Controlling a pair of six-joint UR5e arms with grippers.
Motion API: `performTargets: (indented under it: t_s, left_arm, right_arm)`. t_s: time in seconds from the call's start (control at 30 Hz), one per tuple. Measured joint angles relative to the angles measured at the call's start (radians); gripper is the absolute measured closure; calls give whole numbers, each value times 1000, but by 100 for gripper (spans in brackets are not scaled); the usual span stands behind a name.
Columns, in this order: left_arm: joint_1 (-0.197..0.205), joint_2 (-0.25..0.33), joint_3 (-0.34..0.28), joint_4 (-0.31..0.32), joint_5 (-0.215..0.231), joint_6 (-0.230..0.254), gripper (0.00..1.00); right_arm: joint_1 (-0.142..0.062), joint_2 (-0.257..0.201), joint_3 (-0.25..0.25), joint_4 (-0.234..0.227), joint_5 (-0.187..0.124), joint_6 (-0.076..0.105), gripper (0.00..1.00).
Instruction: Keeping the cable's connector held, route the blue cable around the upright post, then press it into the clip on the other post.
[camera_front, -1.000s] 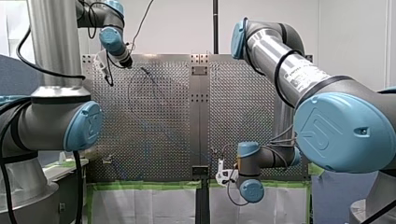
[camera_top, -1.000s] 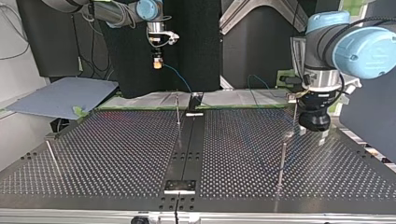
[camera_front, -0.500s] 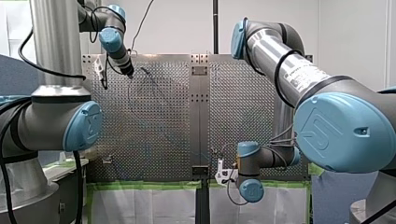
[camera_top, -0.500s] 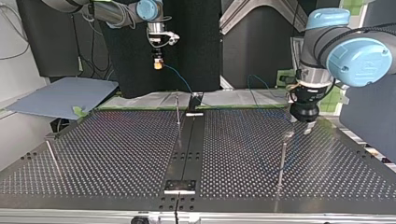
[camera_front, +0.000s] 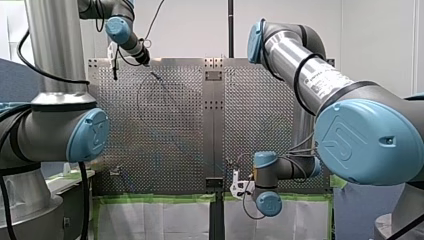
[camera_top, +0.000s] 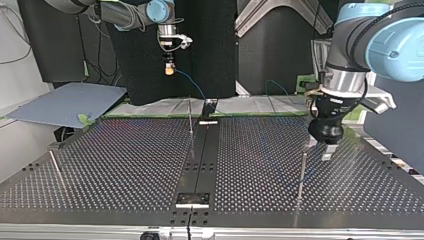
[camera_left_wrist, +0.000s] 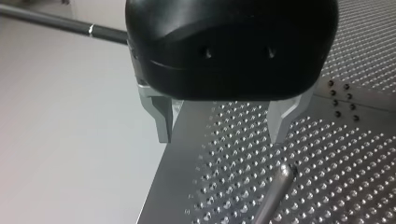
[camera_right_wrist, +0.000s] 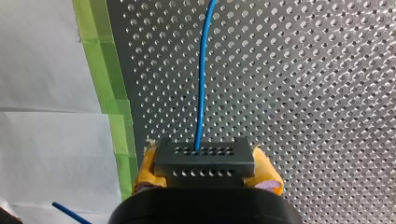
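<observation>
The right pincer (camera_right_wrist: 205, 175) is clamped on the black connector (camera_right_wrist: 204, 158), raised beyond the tabletop's (camera_top: 125, 165) far edge in the top view, and the blue cable (camera_right_wrist: 201, 84) trails from the connector. The left pincer (camera_left_wrist: 222, 137), its fingers apart and empty, hovers just beside a post (camera_left_wrist: 275, 191).

perforated table (camera_top: 125, 165) bears an upright post (camera_top: 301, 172), green tape (camera_right_wrist: 100, 70) along one edge.

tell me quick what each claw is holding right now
Left claw: open, holding nothing.
Right claw: closed on the connector of the blue cable.
</observation>
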Motion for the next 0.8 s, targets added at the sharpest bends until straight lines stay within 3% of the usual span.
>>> performTargets:
  t_s: [0.5, 0.8]
  left_arm:
    - [-48, -35, 1, -23, -15, 141, 0]
    - [-61, -53, 1, -32, -35, 158, 0]
  right_arm:
    - [2, 0, -1, 12, -1, -4, 100]
    - [7, 0, -1, 10, -1, -5, 100]
